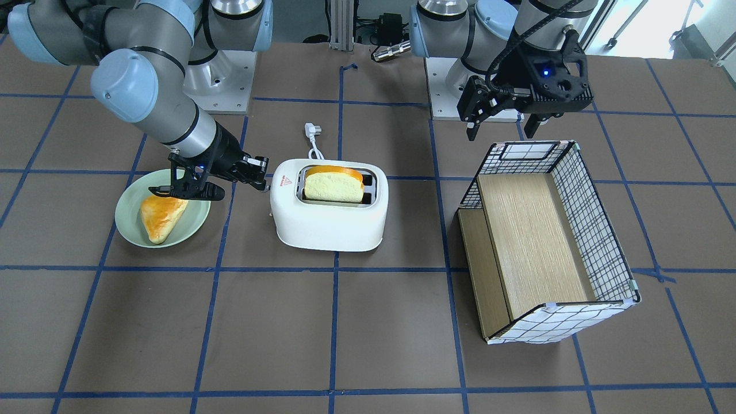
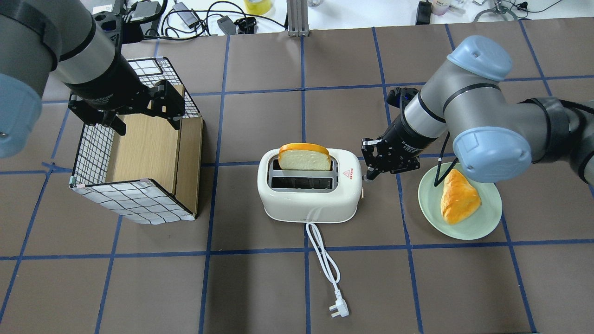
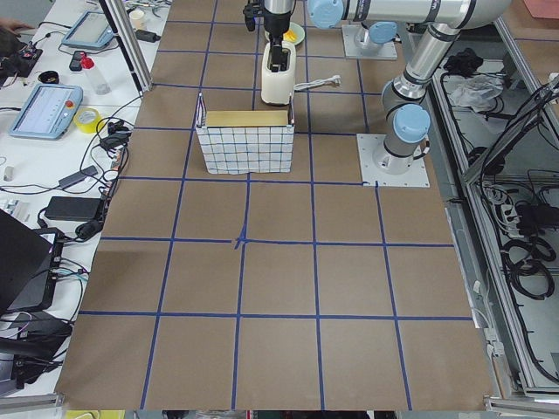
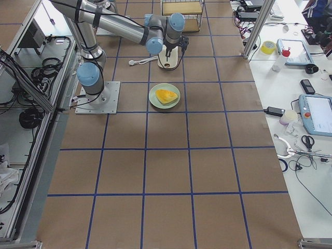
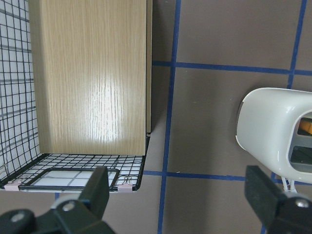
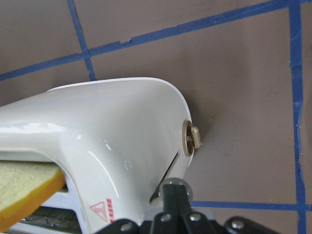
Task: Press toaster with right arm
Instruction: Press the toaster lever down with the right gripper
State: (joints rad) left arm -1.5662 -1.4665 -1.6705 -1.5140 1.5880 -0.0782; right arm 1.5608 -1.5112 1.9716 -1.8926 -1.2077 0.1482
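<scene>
The white toaster (image 2: 308, 199) stands mid-table with a bread slice (image 2: 305, 157) sticking up from its far slot. It also shows in the front view (image 1: 330, 224) and the right wrist view (image 6: 112, 131). My right gripper (image 2: 370, 175) is shut and empty. Its tips point down against the toaster's end, by the red triangle mark (image 2: 346, 174). In the right wrist view the shut gripper (image 6: 173, 192) sits at the top of the lever slot, beside a small beige dial (image 6: 191, 138). My left gripper (image 2: 146, 123) is open and empty above the basket.
A wire basket with a wooden floor (image 2: 139, 153) lies on the left. A green plate (image 2: 482, 227) with a pastry (image 2: 457, 197) sits right of the toaster, under my right arm. The toaster's cord and plug (image 2: 338, 310) trail toward the robot.
</scene>
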